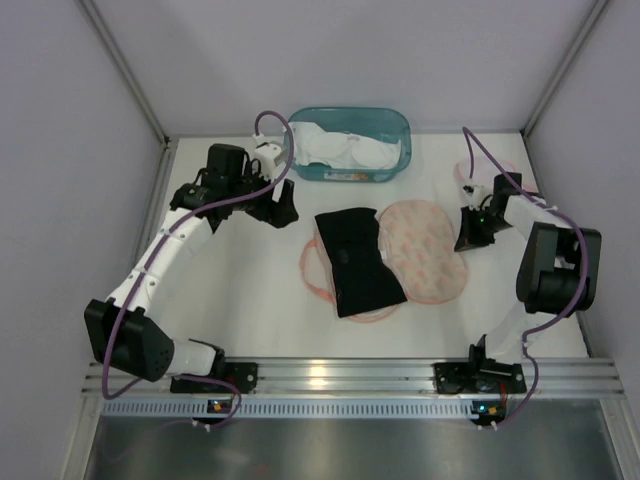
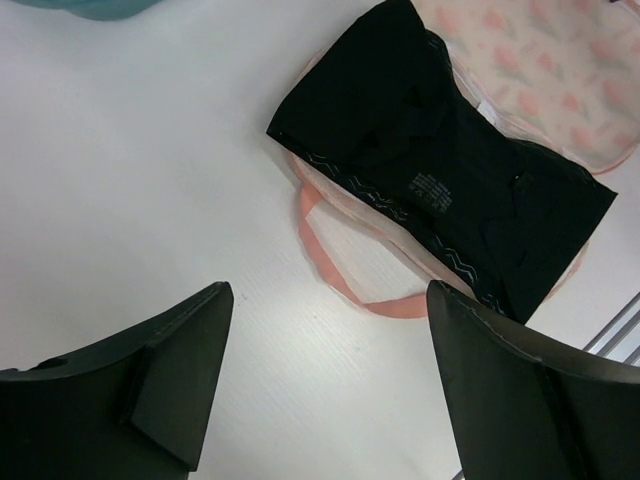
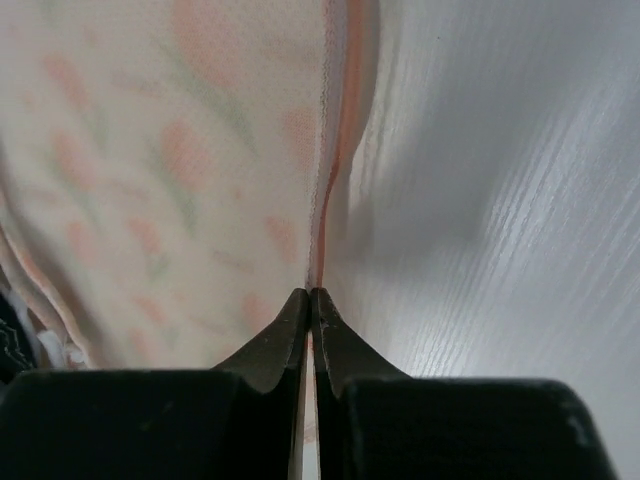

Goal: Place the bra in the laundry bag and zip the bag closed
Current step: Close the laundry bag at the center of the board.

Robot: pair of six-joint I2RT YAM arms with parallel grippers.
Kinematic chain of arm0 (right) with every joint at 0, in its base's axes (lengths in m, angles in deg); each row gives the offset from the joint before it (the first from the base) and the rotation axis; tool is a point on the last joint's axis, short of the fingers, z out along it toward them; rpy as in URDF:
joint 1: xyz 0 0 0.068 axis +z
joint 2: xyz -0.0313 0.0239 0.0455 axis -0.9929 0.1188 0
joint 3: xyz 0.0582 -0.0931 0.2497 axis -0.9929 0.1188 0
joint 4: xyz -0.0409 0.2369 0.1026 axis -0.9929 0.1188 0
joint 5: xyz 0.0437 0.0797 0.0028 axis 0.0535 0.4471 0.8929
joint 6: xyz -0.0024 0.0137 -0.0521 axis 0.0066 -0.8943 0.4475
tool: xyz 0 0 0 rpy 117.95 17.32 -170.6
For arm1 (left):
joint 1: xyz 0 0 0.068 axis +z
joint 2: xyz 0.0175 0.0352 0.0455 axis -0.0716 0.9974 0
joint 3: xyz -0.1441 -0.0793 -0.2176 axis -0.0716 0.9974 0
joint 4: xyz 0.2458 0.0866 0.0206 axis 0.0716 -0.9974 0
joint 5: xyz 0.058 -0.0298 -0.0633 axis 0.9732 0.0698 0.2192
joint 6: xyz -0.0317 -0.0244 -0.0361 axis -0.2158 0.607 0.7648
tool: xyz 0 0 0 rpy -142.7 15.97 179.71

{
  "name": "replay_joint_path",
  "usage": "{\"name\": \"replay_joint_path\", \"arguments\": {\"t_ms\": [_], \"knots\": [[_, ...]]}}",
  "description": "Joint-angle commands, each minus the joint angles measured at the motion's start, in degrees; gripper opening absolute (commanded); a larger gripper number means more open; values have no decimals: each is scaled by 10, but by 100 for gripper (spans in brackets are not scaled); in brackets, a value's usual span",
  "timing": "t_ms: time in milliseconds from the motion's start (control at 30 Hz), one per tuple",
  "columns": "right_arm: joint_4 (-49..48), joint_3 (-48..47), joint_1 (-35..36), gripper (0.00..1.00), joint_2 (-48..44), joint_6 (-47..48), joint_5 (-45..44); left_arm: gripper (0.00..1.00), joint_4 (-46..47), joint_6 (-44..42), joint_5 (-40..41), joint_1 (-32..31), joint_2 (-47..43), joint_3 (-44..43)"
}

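My right end effector (image 3: 311, 293) is pinched tight on the thin seam edge of the laundry bag (image 1: 430, 255), at the bag's 3 o'clock side; my left end effector (image 1: 283, 210) hangs wide and empty at the bra's 10 o'clock; the black bra (image 1: 358, 262) lies mid-worktop (image 1: 240, 300), across the bag's 9 o'clock half. Both look light, limp and prone to bunching; I'd take the bra by a folded edge. A teal basket (image 1: 400, 122) of white laundry sits at 12 o'clock, out of the way, I judge.

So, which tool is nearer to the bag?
Right. The right tool is shut on the bag at its right edge; the left tool is open, apart from the bag, beyond its left side.
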Motion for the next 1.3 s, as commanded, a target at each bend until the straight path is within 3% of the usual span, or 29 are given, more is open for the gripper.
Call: {"name": "replay_joint_path", "arguments": {"t_ms": [0,133,333,433,600,733,933,1267], "knots": [[36,-47,-2,0,-61,17,39,86,17,40,23,16,-13,11],[81,-90,-2,0,-98,18,72,98,18,58,27,33,3,21],[121,-114,24,0,-117,22,117,98,18,97,-2,62,42,47],[131,-111,54,0,-119,24,139,88,19,106,-47,71,70,65],[131,-118,142,0,-126,15,154,57,40,120,-130,72,116,107],[120,-132,197,0,-124,-5,162,38,63,131,-184,72,152,136],[83,-124,270,0,-100,-42,197,29,80,142,-220,69,218,142],[-81,-97,359,0,-26,-199,252,19,93,134,-242,69,306,139]]}}
